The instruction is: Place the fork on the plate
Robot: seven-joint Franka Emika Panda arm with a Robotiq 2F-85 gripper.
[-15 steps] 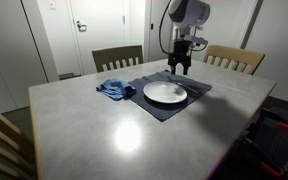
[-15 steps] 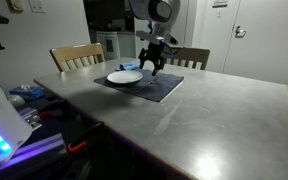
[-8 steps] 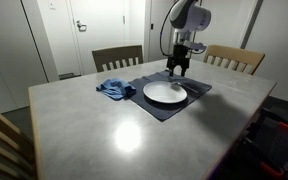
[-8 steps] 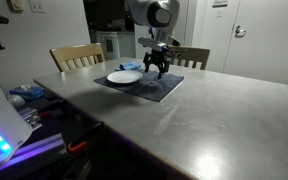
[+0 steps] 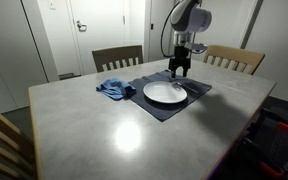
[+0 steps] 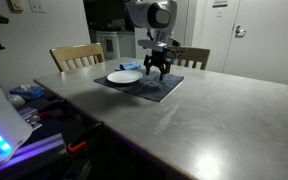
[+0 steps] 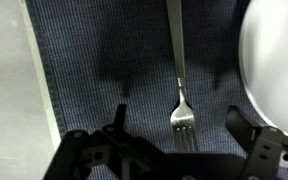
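Observation:
The fork (image 7: 179, 85) lies flat on the dark grey placemat (image 7: 94, 70), its tines between my gripper's fingers. My gripper (image 7: 179, 128) is open, straddling the fork's tine end just above the mat. The white plate (image 7: 279, 60) lies to the right of the fork in the wrist view. In both exterior views the gripper (image 5: 181, 68) (image 6: 157, 70) hangs low over the mat's far side, next to the plate (image 5: 165, 93) (image 6: 124, 76). The fork is visible as a thin line in the exterior views.
A crumpled blue cloth (image 5: 115, 90) lies on the grey table (image 5: 104, 125) beside the placemat. Wooden chairs (image 5: 117, 57) (image 5: 234, 58) stand at the far side. Equipment with lights (image 6: 4, 130) sits at the table's near corner in an exterior view.
The gripper has shifted slightly toward the mat's far side and lowered over the fork; the plate, cloth and fork have not moved.

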